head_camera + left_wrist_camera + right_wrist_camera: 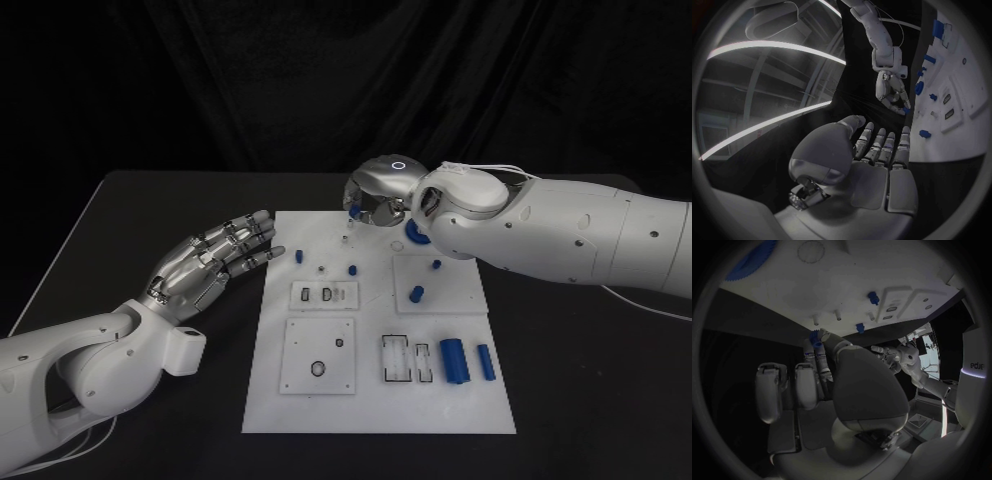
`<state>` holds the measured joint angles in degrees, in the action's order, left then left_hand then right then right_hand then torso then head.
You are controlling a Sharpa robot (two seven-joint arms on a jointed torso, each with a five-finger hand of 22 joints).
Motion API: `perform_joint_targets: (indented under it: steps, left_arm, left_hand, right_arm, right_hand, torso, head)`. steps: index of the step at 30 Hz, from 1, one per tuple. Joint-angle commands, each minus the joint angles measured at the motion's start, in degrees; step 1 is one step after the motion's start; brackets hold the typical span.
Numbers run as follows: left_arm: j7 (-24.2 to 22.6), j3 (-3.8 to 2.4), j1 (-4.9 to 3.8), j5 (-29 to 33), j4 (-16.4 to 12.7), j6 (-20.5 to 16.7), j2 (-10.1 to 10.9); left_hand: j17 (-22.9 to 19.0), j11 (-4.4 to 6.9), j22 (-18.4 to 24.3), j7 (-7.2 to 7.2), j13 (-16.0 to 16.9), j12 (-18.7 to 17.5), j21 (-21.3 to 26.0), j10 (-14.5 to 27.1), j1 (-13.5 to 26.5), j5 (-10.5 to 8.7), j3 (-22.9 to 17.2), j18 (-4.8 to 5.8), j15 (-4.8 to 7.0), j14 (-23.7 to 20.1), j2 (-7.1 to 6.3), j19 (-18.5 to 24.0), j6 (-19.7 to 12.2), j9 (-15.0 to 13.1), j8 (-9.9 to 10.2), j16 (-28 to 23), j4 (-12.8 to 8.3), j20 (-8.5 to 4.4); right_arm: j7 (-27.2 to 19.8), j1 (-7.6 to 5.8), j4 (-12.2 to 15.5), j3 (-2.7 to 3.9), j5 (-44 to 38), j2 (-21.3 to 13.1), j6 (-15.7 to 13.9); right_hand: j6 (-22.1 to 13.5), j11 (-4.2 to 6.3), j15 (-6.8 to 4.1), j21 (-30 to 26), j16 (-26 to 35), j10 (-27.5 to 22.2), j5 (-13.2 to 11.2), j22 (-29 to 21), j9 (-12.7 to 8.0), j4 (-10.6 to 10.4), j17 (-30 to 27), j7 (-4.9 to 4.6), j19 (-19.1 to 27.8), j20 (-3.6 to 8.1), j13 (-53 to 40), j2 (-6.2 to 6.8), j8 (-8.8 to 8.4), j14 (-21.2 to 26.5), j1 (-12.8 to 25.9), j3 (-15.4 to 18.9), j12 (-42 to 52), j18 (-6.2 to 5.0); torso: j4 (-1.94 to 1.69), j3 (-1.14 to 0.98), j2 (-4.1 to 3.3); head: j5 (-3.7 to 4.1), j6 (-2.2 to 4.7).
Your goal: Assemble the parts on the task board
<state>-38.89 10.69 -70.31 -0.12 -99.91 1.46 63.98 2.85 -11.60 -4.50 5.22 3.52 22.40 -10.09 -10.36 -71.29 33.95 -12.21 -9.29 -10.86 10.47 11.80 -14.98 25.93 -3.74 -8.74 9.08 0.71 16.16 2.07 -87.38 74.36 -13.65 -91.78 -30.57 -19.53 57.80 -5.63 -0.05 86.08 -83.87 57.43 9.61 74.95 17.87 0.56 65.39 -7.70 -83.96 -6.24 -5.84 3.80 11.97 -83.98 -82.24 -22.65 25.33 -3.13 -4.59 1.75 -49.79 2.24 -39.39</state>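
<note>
The white task board [378, 400] lies mid-table. My right hand [378, 195] hovers over its far edge and pinches a small blue part [351, 212] between thumb and a finger; the same pinch shows at the small blue part [817, 344] in the right wrist view, just above thin white pins [837, 315]. My left hand [216, 258] is open, fingers stretched flat, beside the board's left edge and holding nothing. A blue gear [415, 232] sits under the right wrist. Small blue pegs [353, 269] and two blue cylinders [453, 361] rest on the board.
Raised white plates with slots [325, 294] and holes [319, 355] occupy the board's left half. Black table surface [577, 380] spreads around the board. My right forearm [577, 235] crosses above the board's far right corner.
</note>
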Motion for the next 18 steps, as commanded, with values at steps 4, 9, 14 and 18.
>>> perform_joint_targets:
  steps: [4, 9, 14, 18]
  left_arm:
    - [-14.9, -0.02, -0.09, 0.0, -0.8, 0.8, -0.1]
    - [-15.0, -0.01, -0.09, 0.0, -0.9, 0.6, 0.0]
    - [-15.2, -0.01, -0.09, 0.0, -0.7, 0.4, -0.1]
    - [-15.3, -0.01, -0.09, 0.0, -0.6, 0.3, -0.1]
  left_hand:
    - [0.1, 0.01, 0.0, 0.12, 0.1, 0.4, -0.2, -0.4, 0.7, 0.4, -0.3, -0.17, -0.13, 0.1, 0.12, -0.2, 0.5, -0.1, -0.3, 0.0, 0.1, 0.09]
    - [0.1, 0.02, 0.0, 0.1, 0.1, 0.4, -0.2, -0.5, 0.8, 0.45, -0.5, -0.17, -0.13, 0.2, 0.23, -0.2, 0.6, -0.1, -0.4, 0.0, 0.1, 0.09]
    - [0.1, 0.08, -0.1, 0.06, 0.1, 0.5, -0.3, -0.5, 0.9, 0.58, -0.7, -0.18, -0.1, 0.3, 0.39, -0.3, 0.7, -0.1, -0.4, 0.1, 0.1, 0.07]
    - [0.1, 0.1, -0.1, 0.05, 0.1, 0.6, -0.3, -0.6, 0.9, 0.64, -0.7, -0.19, -0.08, 0.3, 0.43, -0.3, 0.7, -0.1, -0.4, 0.1, 0.1, 0.06]
  right_arm:
    - [-0.8, -0.06, -1.9, 0.07, 1.3, 1.2, 1.2]
    - [-0.7, 0.02, -2.2, 0.08, 1.6, 1.6, 1.8]
    - [-0.5, 0.08, -2.5, 0.08, 1.7, 1.8, 2.5]
    - [-0.3, 0.2, -2.5, 0.08, 1.7, 2.0, 2.7]
  right_hand:
    - [-0.6, 1.5, -0.13, -0.3, 0.3, 2.0, 0.0, 4.9, -0.2, -0.1, -0.2, -0.09, -0.1, 0.25, 0.1, -0.01, -0.47, 0.2, -0.2, 0.1, -0.5, 0.68]
    - [-0.7, 1.42, -0.08, -0.3, 0.3, 1.9, 0.0, 4.9, -0.2, -0.1, -0.2, -0.17, -0.1, 0.21, 0.1, 0.04, -0.64, 0.3, -0.1, 0.2, -0.7, 0.69]
    - [-0.8, 1.37, 0.0, -0.3, 0.3, 2.1, -0.5, 5.1, -0.1, -0.2, -0.1, -0.23, -0.2, 0.13, 0.1, 0.05, -0.83, 0.3, -0.1, 0.2, -1.0, 0.72]
    - [-0.9, 1.31, 0.05, -0.3, 0.3, 2.0, -0.8, 5.1, -0.1, -0.3, -0.1, -0.27, -0.2, 0.09, 0.2, 0.07, -1.0, 0.3, -0.1, 0.3, -1.2, 0.72]
  torso:
    - [-0.36, 0.03, -0.2]
    - [-0.48, 0.14, -0.25]
    - [-0.35, 0.16, -0.24]
    - [-0.39, 0.08, -0.15]
  head:
    - [0.52, 0.04]
    - [0.75, 0.09]
    - [0.89, 0.29]
    - [0.97, 0.18]
